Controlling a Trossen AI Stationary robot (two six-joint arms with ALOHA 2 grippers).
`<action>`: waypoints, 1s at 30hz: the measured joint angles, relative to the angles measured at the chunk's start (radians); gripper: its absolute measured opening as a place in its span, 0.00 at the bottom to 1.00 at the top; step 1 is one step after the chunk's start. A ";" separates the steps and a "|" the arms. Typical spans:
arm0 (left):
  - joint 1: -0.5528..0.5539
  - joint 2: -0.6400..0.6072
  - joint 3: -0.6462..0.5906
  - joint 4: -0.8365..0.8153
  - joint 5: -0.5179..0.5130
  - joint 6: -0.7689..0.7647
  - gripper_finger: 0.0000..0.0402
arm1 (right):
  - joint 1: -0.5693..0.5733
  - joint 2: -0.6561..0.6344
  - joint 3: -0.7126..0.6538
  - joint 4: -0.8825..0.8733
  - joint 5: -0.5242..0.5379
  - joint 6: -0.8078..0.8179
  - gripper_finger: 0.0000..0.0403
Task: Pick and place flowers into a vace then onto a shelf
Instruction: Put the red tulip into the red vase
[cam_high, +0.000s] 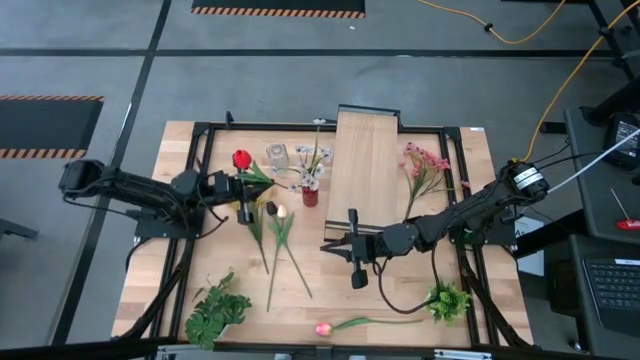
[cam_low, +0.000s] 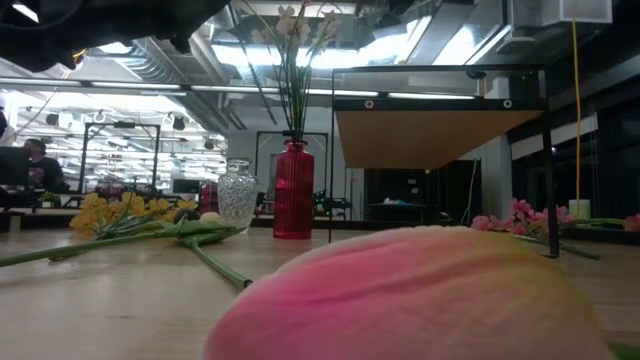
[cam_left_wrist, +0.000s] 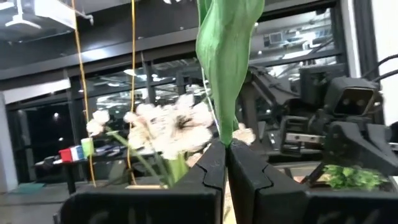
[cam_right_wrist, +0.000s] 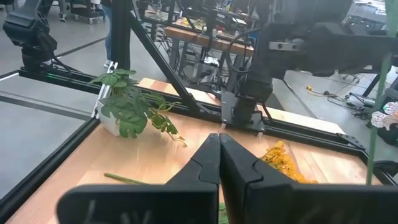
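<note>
My left end effector (cam_high: 246, 213) is over the left-centre of the desk (cam_high: 180, 260), near the clear vase (cam_high: 276, 155). Its fingers (cam_left_wrist: 211, 171) are clenched, and in the left wrist view a green stem or leaf (cam_left_wrist: 227, 68) rises from between them, so I record it as grasping a flower stem. From the high view I cannot tell which blossom belongs to that stem; a red tulip (cam_high: 241, 159) lies just beside the arm, and several long stems (cam_high: 283, 250) fan out across the desk below the end effector.

My right end effector (cam_high: 356, 273) is at the desk's centre, just below the near end of the shelf (cam_high: 366, 165). Its fingers (cam_right_wrist: 208, 162) are pressed together with nothing between them.

The vase stands upright at the back of the desk, left of a small red cylinder (cam_high: 310, 194) that holds white sprigs (cam_high: 313, 160). In the low view the vase (cam_low: 237, 195) appears without any stems in it. The shelf is bare on top.

Pink blossom sprays (cam_high: 424, 165) lie right of the shelf. Yellow daisies (cam_low: 120, 212) lie on the desk left of the vase in the low view. A pink tulip (cam_high: 323, 328) lies at the near edge. Leafy green bunches sit at the near left (cam_high: 217, 310) and near right (cam_high: 447, 300).
</note>
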 joint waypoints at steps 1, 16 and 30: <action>0.011 0.000 0.000 0.000 0.000 -0.007 0.01 | 0.000 0.000 0.000 0.000 0.000 0.000 0.01; 0.107 0.066 0.000 0.101 0.119 -0.059 0.01 | 0.000 0.000 0.000 -0.002 0.001 -0.002 0.01; 0.153 0.184 0.001 0.218 0.126 -0.106 0.01 | -0.001 0.001 0.000 -0.003 0.001 -0.005 0.01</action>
